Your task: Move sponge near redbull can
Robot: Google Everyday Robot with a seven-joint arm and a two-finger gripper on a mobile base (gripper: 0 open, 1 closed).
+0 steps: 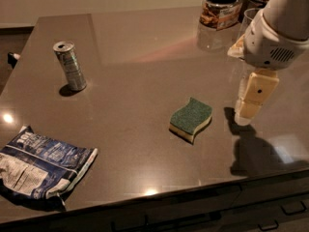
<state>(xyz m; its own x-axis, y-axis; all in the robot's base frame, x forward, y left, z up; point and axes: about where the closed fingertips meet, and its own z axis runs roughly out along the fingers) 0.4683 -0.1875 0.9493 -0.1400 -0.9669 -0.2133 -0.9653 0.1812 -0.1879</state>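
Not started: sponge [190, 119] mid worktop [145, 47], redbull can [70, 65] near left edge, well apart. End effector [249, 109] hovers by right edge, grip open.

The wavy sponge [190, 119] with a dark green top and yellow foam base lies on the brown, polished bench [145, 47], a little right of its middle. Take the sponge as the dial's centre. The slim silver redbull can [70, 65] stands upright at ten o'clock, well apart, near the bench's left edge. The crumpled blue-and-white foil snack bag [41, 168] lies flat at eight o'clock, by the front left corner. The clear glass jar [220, 7] with a black lid stands at one o'clock by the far edge, a clear drinking glass [247, 19] just right of it. The robot's pale tool [251, 105] hangs over the bench at three o'clock, near the sponge but apart from it.
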